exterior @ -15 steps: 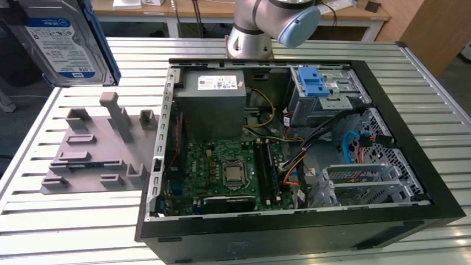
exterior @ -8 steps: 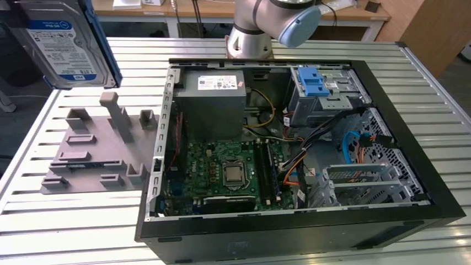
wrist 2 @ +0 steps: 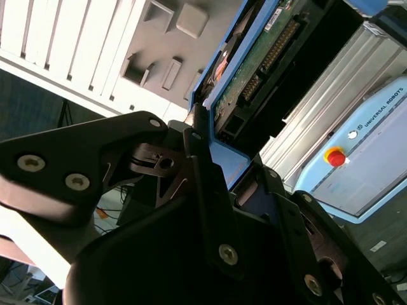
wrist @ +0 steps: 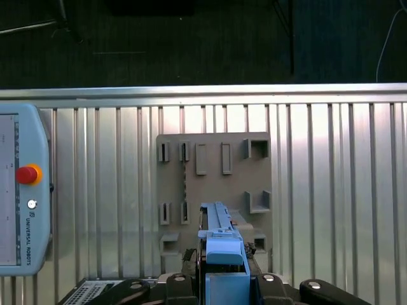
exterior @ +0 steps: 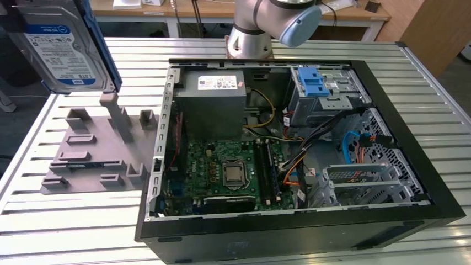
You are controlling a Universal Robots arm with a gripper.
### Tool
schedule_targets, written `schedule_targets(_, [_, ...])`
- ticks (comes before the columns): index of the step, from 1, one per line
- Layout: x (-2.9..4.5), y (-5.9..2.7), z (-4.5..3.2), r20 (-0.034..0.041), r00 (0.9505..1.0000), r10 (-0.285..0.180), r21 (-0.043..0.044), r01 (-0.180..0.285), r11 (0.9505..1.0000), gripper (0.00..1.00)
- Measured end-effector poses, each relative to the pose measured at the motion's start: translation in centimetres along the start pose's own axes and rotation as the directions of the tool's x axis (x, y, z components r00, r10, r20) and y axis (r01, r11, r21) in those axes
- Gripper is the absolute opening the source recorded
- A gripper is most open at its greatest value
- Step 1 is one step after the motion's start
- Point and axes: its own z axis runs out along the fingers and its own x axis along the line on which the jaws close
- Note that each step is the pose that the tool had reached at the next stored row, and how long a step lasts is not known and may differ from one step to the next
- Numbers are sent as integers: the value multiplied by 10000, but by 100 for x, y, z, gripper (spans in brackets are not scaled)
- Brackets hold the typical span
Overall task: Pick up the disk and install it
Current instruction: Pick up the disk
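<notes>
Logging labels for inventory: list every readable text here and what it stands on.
Label on the disk, clamped in the gripper: print too small to read.
Sticker on the power supply: too small to read.
Edge of the teach pendant: maker's lettering, left unquoted.

The disk point(exterior: 63, 47) stands upright in the upper left of the frame, its white-and-blue label facing the camera and a blue rail along its right side, cut off by the top edge. Below it in the picture a grey fixture plate point(exterior: 81, 157) lies on the slatted metal table point(exterior: 66, 221). My arm point(exterior: 254, 27) rises at top centre, behind the open computer case point(exterior: 294, 232). Inside the case the grey power supply point(exterior: 213, 105) sits above the green motherboard point(exterior: 220, 165), with the drive cage point(exterior: 324, 91) and its blue latch point(exterior: 312, 81) toward the upper right.
</notes>
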Motion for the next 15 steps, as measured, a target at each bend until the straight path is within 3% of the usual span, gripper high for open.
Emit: schedule_targets(15, [117, -196, 1, -1, 10000, 33, -51, -33, 10000, 36])
